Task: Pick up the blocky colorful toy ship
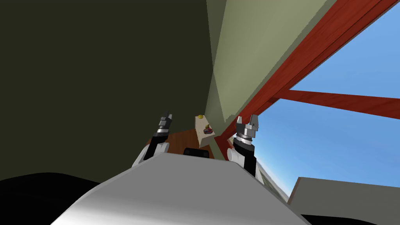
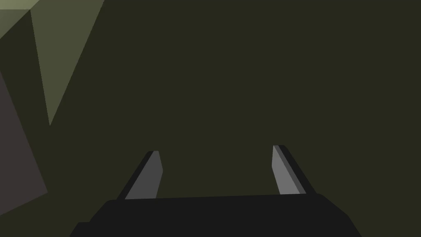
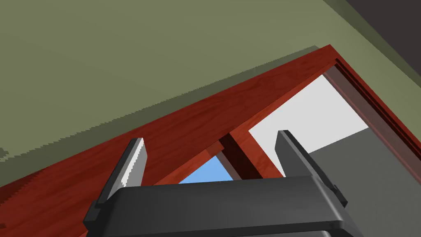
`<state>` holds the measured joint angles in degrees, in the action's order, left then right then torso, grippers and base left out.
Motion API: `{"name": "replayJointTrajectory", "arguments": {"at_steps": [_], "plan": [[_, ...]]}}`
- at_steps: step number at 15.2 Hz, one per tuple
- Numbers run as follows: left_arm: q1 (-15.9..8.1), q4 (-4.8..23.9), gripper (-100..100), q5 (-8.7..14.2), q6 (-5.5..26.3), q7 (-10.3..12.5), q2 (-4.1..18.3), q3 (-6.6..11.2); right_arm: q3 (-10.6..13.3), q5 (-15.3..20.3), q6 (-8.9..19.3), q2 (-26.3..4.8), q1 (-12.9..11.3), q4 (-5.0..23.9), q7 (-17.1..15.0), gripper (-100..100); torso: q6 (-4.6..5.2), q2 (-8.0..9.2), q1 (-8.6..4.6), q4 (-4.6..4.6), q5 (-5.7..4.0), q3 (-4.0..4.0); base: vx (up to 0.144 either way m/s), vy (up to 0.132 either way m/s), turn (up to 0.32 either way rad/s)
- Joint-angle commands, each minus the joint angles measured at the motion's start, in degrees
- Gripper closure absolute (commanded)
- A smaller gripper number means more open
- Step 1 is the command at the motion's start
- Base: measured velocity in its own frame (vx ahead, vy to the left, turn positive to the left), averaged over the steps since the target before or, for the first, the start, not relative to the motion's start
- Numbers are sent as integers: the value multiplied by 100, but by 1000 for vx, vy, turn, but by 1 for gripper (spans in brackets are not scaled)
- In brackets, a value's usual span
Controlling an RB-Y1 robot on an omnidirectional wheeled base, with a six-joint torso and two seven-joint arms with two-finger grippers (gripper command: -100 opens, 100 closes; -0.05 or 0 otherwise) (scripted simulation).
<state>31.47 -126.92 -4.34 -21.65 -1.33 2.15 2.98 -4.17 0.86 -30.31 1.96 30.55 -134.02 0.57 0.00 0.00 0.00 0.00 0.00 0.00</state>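
From the head, the small blocky multicoloured toy ship (image 1: 208, 130) sat on a pale beige tabletop (image 1: 200, 124) well ahead, seemingly beyond reach, between the raised left gripper (image 1: 168, 116) and right gripper (image 1: 247, 118); the left wrist view showed its fingers spread wide and empty, the right wrist view likewise.

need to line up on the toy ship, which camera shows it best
The head view: the toy ship sits small on a pale surface ahead, between the left gripper and right gripper. The wrist views face elsewhere: the left a dark wall, the right a red window frame.
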Motion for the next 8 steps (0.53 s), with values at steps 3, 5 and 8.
{"name": "replayJointTrajectory", "arguments": {"at_steps": [3,5,8], "plan": [[0,0,0,0,0,0,0,-1,40,142,23,-390,35,78,8,-100,-1,1,9,0,2,0,-3,33,47],[0,0,0,0,0,0,0,-1,100,352,56,-709,86,193,19,-100,-1,2,15,0,3,1,-7,54,64],[0,0,0,0,0,0,-1,-1,138,488,78,-971,119,267,27,-100,-2,2,27,0,6,1,-3,69,63]]}}
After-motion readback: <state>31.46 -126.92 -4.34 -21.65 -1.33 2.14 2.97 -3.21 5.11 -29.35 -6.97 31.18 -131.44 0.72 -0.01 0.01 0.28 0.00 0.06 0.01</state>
